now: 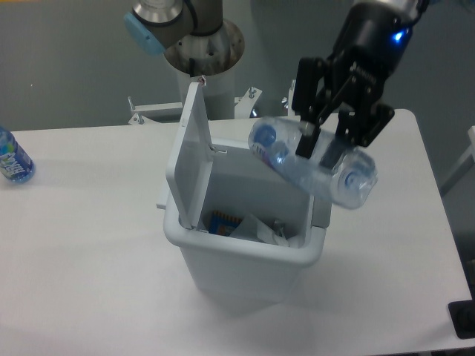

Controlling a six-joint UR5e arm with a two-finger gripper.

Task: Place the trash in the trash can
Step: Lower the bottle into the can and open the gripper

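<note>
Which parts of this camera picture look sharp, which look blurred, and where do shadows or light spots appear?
Fixed camera: trash can rim crisp; gripper and crushed bottle slightly soft; blue LED glows on the wrist; soft shadow darkens the can's inside; table evenly lit.

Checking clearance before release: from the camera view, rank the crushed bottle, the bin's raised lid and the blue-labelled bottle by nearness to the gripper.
1. Crushed clear plastic bottle, held in the gripper.
2. Raised flap lid of the pale grey bin, to the left.
3. Blue-labelled bottle, far left table edge.
</note>
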